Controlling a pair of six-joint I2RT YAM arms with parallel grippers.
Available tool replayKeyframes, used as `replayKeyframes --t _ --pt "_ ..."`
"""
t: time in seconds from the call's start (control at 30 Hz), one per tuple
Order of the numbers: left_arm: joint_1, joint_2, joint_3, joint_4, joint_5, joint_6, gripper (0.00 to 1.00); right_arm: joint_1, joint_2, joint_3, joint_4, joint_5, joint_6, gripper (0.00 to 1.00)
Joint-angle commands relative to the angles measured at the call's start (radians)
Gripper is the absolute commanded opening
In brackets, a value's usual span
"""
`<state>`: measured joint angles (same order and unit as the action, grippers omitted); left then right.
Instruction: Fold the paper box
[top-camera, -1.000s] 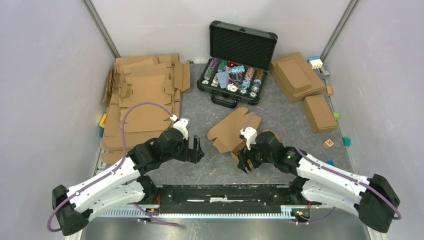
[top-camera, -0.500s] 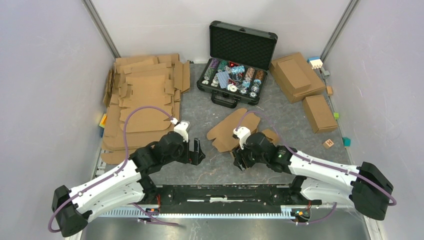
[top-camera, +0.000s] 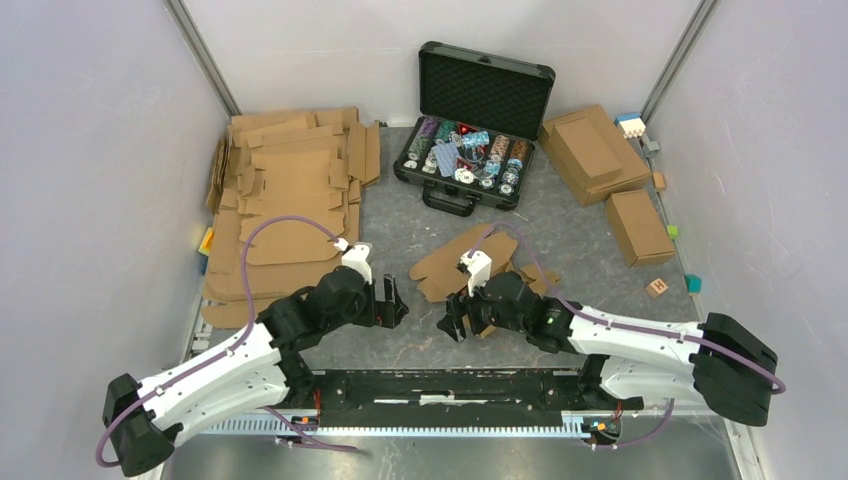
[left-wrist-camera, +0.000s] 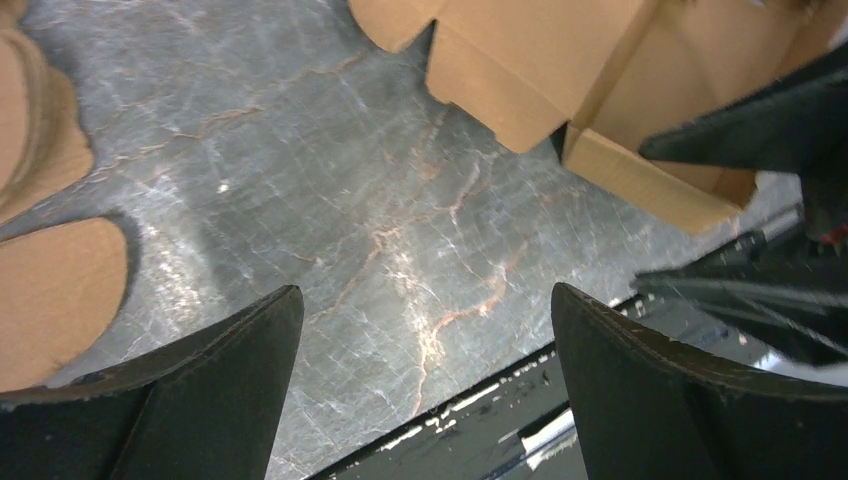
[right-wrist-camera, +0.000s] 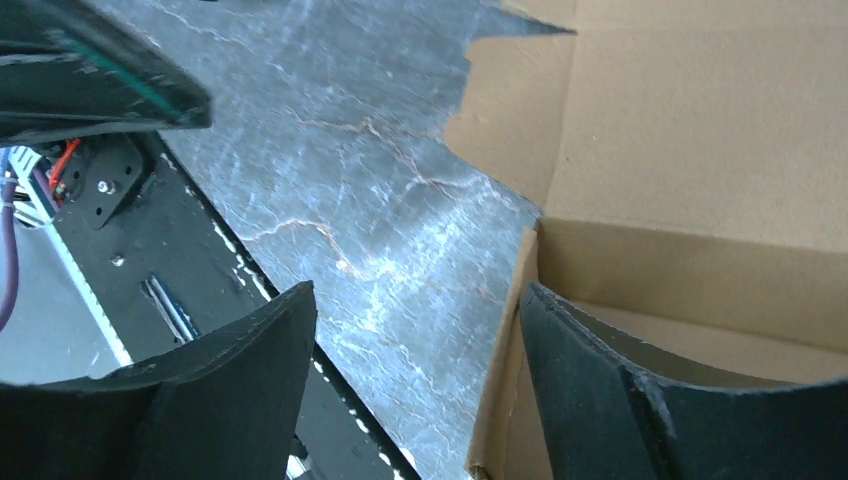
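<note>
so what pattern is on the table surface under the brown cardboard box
Dark grey tabletop with pale, marble-like veining, clearest in the left wrist view.

My worktop (top-camera: 398, 228) was dark grey, marbled with pale and rusty veins. Plain pale lilac walls (top-camera: 90, 150) closed its left, far and right edges, with slanting metal posts (top-camera: 203, 60) at both far corners. The light fell evenly.

Both arms stretch low and inward, the left pincer (top-camera: 393, 300) and right pincer (top-camera: 455, 324) gaping, tips nearly facing.
</note>
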<state>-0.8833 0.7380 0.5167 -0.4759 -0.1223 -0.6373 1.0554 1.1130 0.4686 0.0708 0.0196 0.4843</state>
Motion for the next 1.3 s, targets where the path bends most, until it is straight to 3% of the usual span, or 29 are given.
replayKeyframes --t 0.0,0.13,0.23,0.37,0.73,1.0,1.27 --pt "0.000 0.008 0.001 -0.041 -0.180 -0.156 1.00 0.010 -0.020 0.023 0.098 0.019 0.025 0.84" --pt "0.000 0.016 -0.032 0.011 -0.140 -0.193 1.00 0.009 -0.108 0.024 -0.015 0.162 0.009 0.92" --pt "-0.002 0.049 -0.070 0.128 -0.041 -0.218 1.00 0.009 -0.191 0.023 -0.113 0.264 -0.008 0.92" --pt "-0.049 0.142 -0.073 0.200 -0.063 -0.284 0.97 0.009 -0.284 0.013 -0.238 0.357 -0.010 0.89" --pt "-0.160 0.424 0.020 0.424 0.013 -0.302 0.98 0.009 -0.385 -0.106 -0.250 0.273 0.004 0.84" --pt "-0.171 0.437 0.038 0.525 0.020 -0.298 1.00 0.008 -0.482 -0.082 -0.290 0.374 0.003 0.83" --pt "-0.161 0.462 0.122 0.508 -0.048 -0.285 1.00 0.008 -0.453 -0.046 -0.288 0.396 -0.014 0.81"
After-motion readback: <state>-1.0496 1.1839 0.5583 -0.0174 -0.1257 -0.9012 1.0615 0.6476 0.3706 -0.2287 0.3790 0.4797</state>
